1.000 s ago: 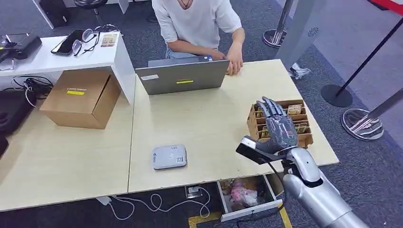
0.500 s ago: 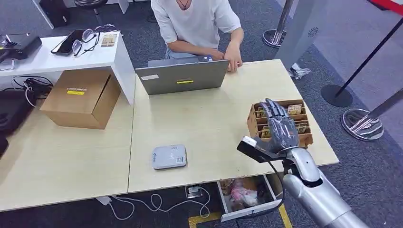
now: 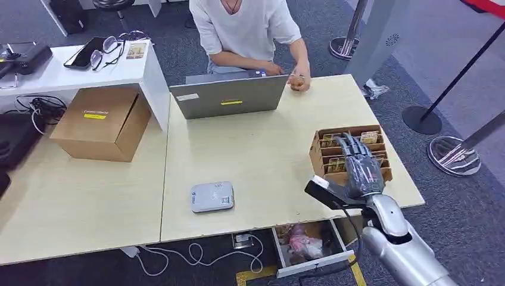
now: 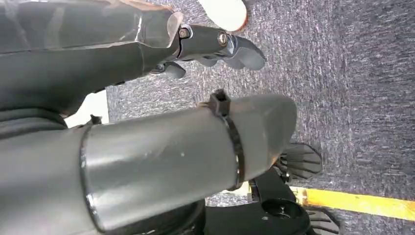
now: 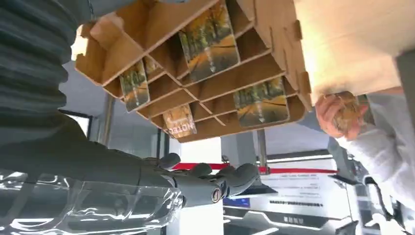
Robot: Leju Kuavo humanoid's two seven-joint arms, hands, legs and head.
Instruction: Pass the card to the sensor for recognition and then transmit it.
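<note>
A brown cardboard rack [image 3: 316, 156] stands at the table's right edge, with several picture cards [image 3: 369, 137] upright in its slots. My right hand [image 3: 361, 170] hovers just over the rack's near half, fingers stretched out and apart, holding nothing. From the right wrist view I see the rack [image 5: 244, 73], its cards [image 5: 208, 41] and my dark fingers [image 5: 210, 183] apart from them. The grey flat sensor [image 3: 212, 196] lies near the table's front edge, well left of the rack. My left hand [image 4: 147, 54] hangs over carpet, empty, fingers loosely extended.
A person [image 3: 247, 30] sits across the table behind a grey laptop [image 3: 229, 96], one hand [image 3: 299, 81] beside it. A cardboard box [image 3: 101, 122] stands at the left. An open drawer [image 3: 306, 244] juts out below the table's front. Stanchion bases [image 3: 454, 156] stand at the right.
My right hand has slid right and toward the table's near edge over the rack, still empty. The person's hand shifted slightly right beside the laptop.
</note>
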